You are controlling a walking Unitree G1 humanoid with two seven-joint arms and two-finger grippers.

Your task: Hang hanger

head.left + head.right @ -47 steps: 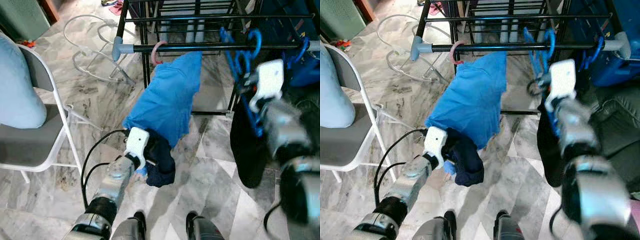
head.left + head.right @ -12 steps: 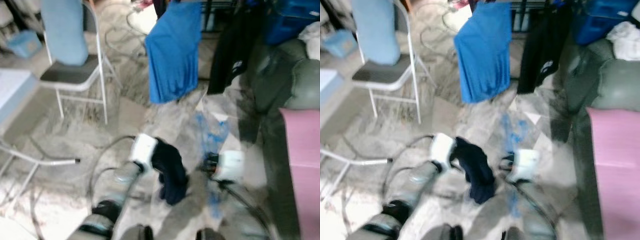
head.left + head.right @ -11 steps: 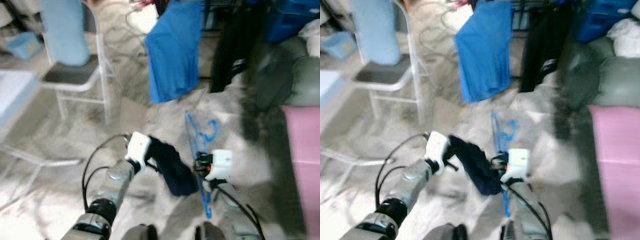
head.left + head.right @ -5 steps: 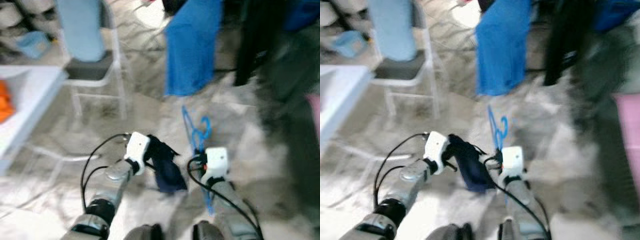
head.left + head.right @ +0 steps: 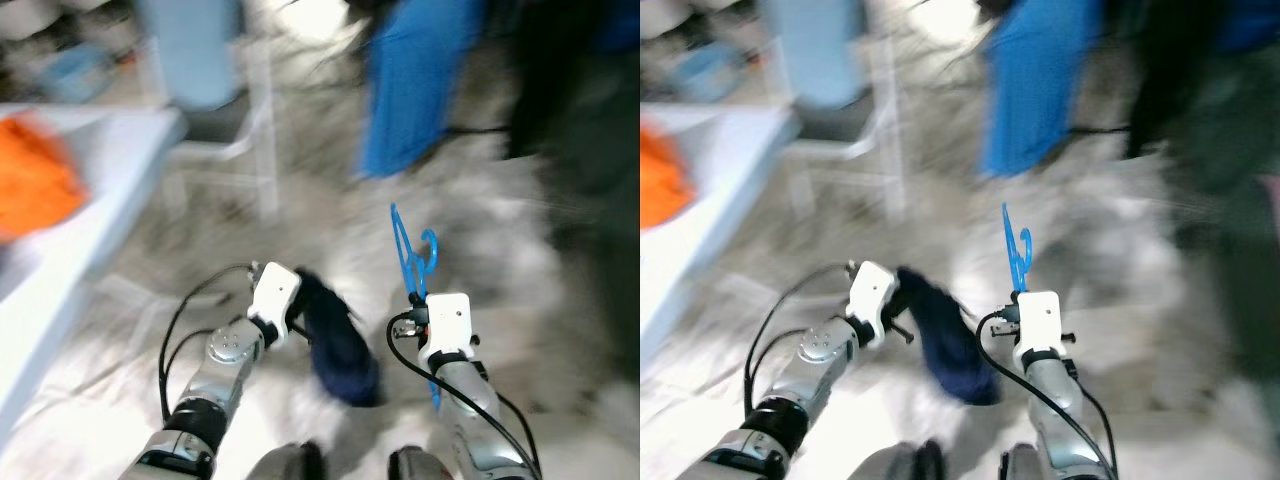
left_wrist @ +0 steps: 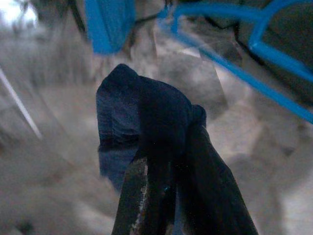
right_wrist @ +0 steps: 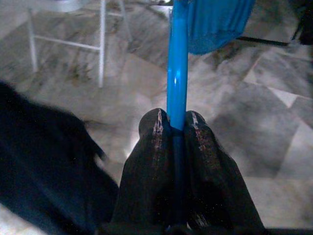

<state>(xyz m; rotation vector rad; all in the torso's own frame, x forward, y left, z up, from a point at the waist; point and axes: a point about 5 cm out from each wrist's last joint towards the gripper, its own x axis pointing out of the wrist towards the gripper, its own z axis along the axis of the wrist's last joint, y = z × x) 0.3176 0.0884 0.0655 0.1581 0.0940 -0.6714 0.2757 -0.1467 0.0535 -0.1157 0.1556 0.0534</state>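
My right gripper point(image 7: 172, 128) is shut on a bright blue plastic hanger point(image 5: 411, 255), whose hook stands up above the wrist while its lower bar pokes out below the forearm. The hanger's bar point(image 7: 177, 63) runs straight out between the fingers. My left gripper point(image 6: 166, 156) is shut on a dark navy garment point(image 5: 338, 340) that droops from it over the floor; the cloth point(image 6: 142, 112) bunches over the fingers. Both arms are held low in front of me, close together. The eye views are blurred.
A blue shirt point(image 5: 415, 85) and dark clothes point(image 5: 560, 90) hang at the far side. A white folding chair point(image 5: 215, 110) with a pale blue cover stands at left-centre. A white surface point(image 5: 70, 240) with something orange point(image 5: 30, 190) is at the left. Marble floor point(image 5: 520, 300) lies below.
The camera has swung left: the white surface with the orange thing has come into view and the hanging clothes slid right. Both grippers keep their hold, the left arm much as before, the right one now lower.
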